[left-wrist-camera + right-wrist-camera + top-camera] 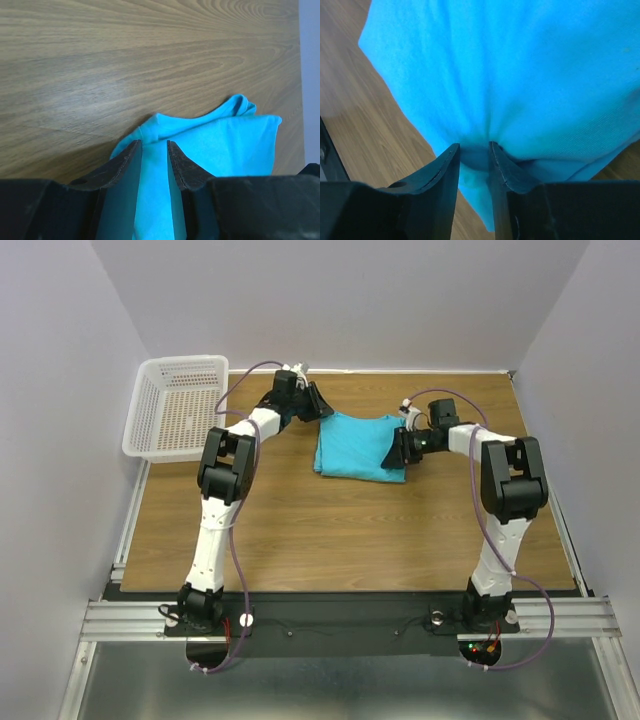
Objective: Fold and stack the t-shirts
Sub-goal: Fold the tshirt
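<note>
Surface (330, 530): wood-grain board, medium brown, with the grain running left to right; it also shows in the left wrist view (125, 60) and the right wrist view (365, 130). White mesh basket (160, 454): rectangular, upright, standing at the far left corner of the surface. Pale grey walls (350, 300) close in the far side and both flanks. Metal rail (130, 520) runs along the left edge of the surface.

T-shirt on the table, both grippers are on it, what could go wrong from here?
1. The right gripper pinches only a small pucker of the t-shirt, so the cloth may slip out when pulled.
2. The left gripper holds near a bunched, rumpled edge, so the next fold may come out crooked.
</note>
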